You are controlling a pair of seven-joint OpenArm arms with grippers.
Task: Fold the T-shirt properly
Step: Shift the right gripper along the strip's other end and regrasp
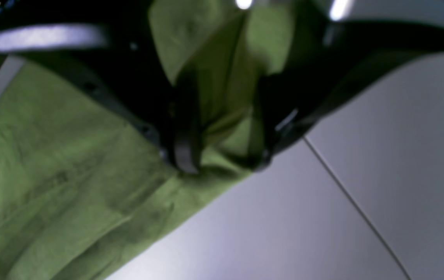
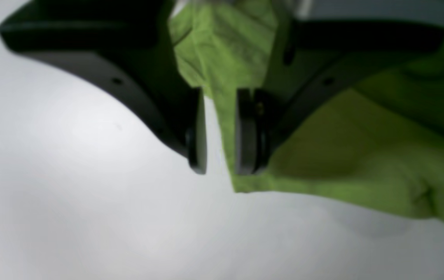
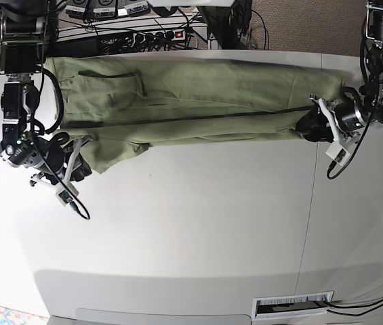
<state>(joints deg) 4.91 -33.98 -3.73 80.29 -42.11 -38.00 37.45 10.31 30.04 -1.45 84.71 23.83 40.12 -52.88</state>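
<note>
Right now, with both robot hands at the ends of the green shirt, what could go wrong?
1. The T-shirt is thin. The left gripper has cloth bunched between its open jaws, so lifting away could drag the fold crooked.
2. The right gripper has only a narrow edge between parted jaws. It may slip out.

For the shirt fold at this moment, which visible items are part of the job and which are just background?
Part of the job:
- T-shirt, stretched along the table's far edge
- left gripper, jaws apart with cloth between them
- right gripper, jaws apart around a shirt edge

Just lying about:
- power strip and cables behind the table
- white table
</note>
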